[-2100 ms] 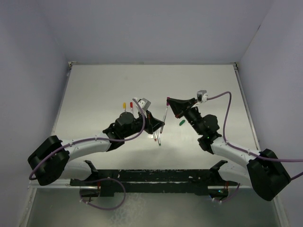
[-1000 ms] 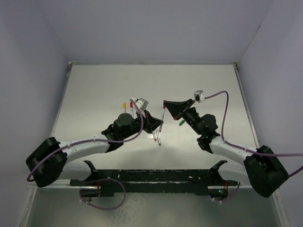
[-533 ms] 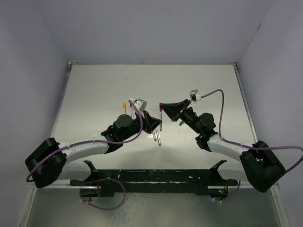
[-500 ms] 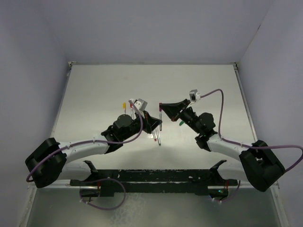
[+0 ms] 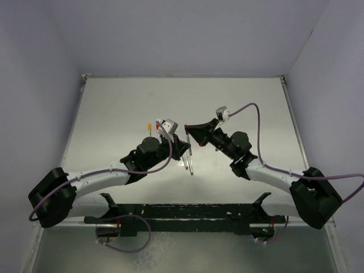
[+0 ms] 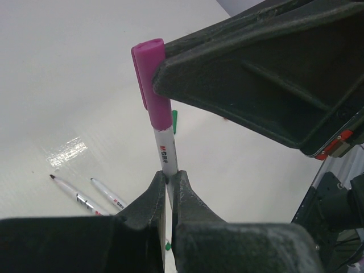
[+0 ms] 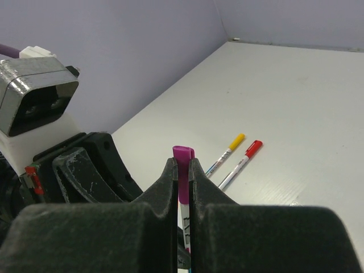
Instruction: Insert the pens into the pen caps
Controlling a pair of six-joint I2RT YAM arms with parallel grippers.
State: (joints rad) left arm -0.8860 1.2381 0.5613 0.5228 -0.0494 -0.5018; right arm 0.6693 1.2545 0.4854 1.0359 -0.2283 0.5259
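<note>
Nearest the arm bases you have one bare pen [image 6: 73, 194] and a second bare pen [image 6: 111, 196] lying side by side on the table [image 5: 114, 102], tips uncovered.

Just past them, the left gripper [image 6: 169, 177] is clamped tight on the white barrel of a third pen [image 6: 165, 149], which sticks straight out from between its fingers. The purple cap [image 6: 149, 68] sits over that pen's far end; you can't tell how deep it's seated. The right gripper [image 7: 182, 168] is pinched closed on that cap. The two grippers are nose to nose above mid-table.

The green cap [image 6: 174, 121] is on the table behind the held pen, mostly hidden.

Farther out, the yellow-capped pen [image 7: 227, 152] and red-capped pen [image 7: 242, 162] lie flat, parallel, just beside each other.

Count:
- Pens: five (one held, two bare, two capped).
- Caps in view: four (purple, green, yellow, red).
</note>
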